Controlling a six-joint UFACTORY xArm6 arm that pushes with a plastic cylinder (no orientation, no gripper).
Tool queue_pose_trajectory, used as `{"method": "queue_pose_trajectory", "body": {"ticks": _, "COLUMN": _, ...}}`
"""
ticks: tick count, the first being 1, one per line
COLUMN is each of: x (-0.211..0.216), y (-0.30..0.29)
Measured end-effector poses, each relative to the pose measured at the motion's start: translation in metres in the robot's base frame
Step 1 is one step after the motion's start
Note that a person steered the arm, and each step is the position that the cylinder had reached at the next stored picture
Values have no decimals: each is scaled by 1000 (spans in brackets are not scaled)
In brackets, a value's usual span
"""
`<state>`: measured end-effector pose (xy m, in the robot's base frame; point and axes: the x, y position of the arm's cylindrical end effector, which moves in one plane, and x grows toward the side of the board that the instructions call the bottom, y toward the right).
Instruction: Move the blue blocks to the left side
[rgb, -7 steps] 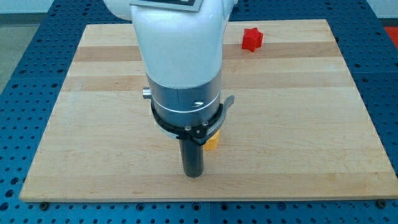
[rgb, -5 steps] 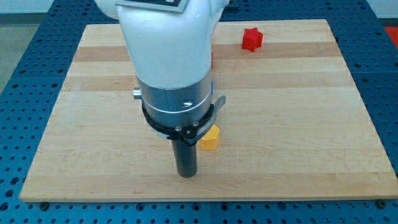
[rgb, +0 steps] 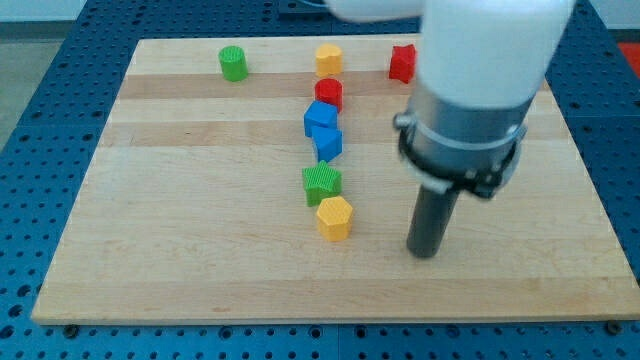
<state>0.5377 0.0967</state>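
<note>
Two blue blocks sit near the board's middle: one (rgb: 320, 116) above, the other (rgb: 328, 143) just below and touching it. They belong to a near-vertical line of blocks. My tip (rgb: 426, 252) rests on the board to the right of that line, well apart from both blue blocks and lower than them. It is about level with the yellow block at the line's bottom and touches no block.
In the line: a yellow block (rgb: 328, 59) at the top, a red cylinder (rgb: 329, 93), then the blues, a green block (rgb: 322, 183) and a yellow hexagonal block (rgb: 335, 217). A green cylinder (rgb: 233, 63) sits top left, a red star block (rgb: 403, 62) top right. The wooden board (rgb: 150, 250) lies on a blue pegboard.
The arm has swung from the board's middle-left to the right, uncovering the line of blocks. My tip has moved right, from left of the lower yellow block to its right.
</note>
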Motion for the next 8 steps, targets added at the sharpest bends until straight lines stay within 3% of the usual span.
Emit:
{"method": "queue_pose_trajectory", "body": {"ticks": 1, "x": -82, "y": -17}}
{"method": "queue_pose_trajectory", "body": {"ticks": 2, "x": -122, "y": -23}}
{"method": "queue_pose_trajectory", "body": {"ticks": 4, "x": -159, "y": -29}}
{"method": "queue_pose_trajectory", "body": {"ticks": 7, "x": -151, "y": -173}}
{"method": "queue_pose_trajectory", "body": {"ticks": 8, "x": -169, "y": -146}}
